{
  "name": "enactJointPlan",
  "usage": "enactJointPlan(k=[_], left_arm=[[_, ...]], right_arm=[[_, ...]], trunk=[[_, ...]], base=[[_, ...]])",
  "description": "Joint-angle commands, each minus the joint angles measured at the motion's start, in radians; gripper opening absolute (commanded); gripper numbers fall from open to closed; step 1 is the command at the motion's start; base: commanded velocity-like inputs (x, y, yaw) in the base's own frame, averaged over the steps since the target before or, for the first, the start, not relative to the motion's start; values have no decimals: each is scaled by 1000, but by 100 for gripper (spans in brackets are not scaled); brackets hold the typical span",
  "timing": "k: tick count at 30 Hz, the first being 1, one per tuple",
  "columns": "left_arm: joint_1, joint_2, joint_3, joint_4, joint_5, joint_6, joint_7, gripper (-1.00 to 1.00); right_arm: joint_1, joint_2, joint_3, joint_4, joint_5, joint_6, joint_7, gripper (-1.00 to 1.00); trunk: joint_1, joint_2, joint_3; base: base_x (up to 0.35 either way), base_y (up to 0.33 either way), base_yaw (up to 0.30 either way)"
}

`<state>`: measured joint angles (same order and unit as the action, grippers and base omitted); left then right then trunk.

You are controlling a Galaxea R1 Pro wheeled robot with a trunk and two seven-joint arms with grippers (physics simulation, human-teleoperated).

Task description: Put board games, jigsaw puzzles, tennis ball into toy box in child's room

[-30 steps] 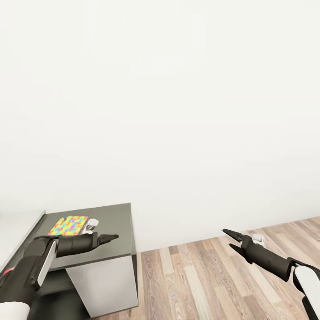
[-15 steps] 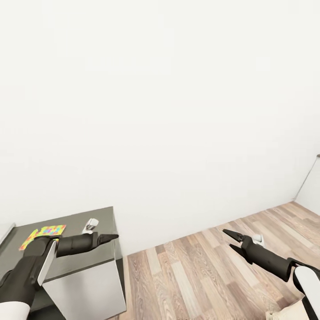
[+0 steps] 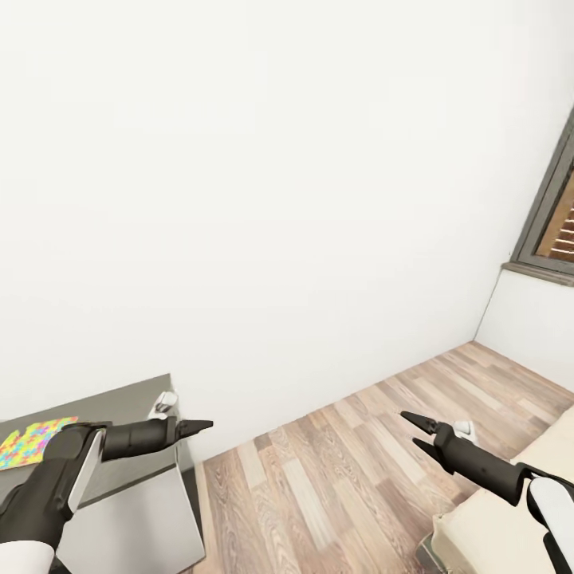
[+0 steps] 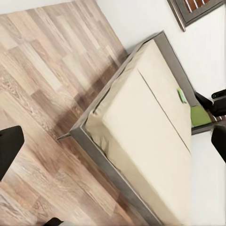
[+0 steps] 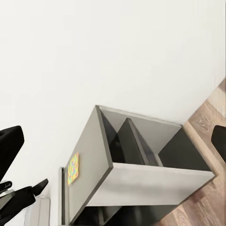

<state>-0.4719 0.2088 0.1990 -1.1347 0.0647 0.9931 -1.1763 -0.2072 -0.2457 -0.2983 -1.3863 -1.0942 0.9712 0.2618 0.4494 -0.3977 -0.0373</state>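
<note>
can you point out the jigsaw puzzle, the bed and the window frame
jigsaw puzzle (image 3: 32, 443), head view, middle of its colourful top face
bed (image 4: 141, 141), left wrist view, bare cream mattress top
window frame (image 3: 542, 209), head view, grey left upright

White wall (image 3: 263, 183), wood floor (image 3: 335, 478), grey table (image 3: 143, 494), bed (image 4: 141, 141), window (image 3: 558, 215).

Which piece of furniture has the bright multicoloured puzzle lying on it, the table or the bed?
The table: the puzzle lies flat on its dark top, by the left gripper. The bed carries green items instead.
</note>
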Motion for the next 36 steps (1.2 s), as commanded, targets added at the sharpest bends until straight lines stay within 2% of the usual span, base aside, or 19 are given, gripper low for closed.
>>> enactJointPlan(k=[1,15,25,36], left_arm=[[-1,0,0,0,4,9,0,100],[-1,-2,-3,0,4,10,-1,100],[-1,-3,-4,0,4,10,0,100],[-1,-5,-6,0,3,9,0,100]], right_arm=[[-1,0,-1,1,10,4,10,100],[-1,2,-9,13,10,4,10,100],[-1,3,-18,15,9,3,10,100],[-1,3,-21,29,9,3,10,100]], trunk=[[1,-2,-2],[1,-2,-2],[1,-2,-1],[1,-2,4]], base=[[-14,0,-281],[-82,0,-277],[-19,0,-115],[-1,0,-250]])
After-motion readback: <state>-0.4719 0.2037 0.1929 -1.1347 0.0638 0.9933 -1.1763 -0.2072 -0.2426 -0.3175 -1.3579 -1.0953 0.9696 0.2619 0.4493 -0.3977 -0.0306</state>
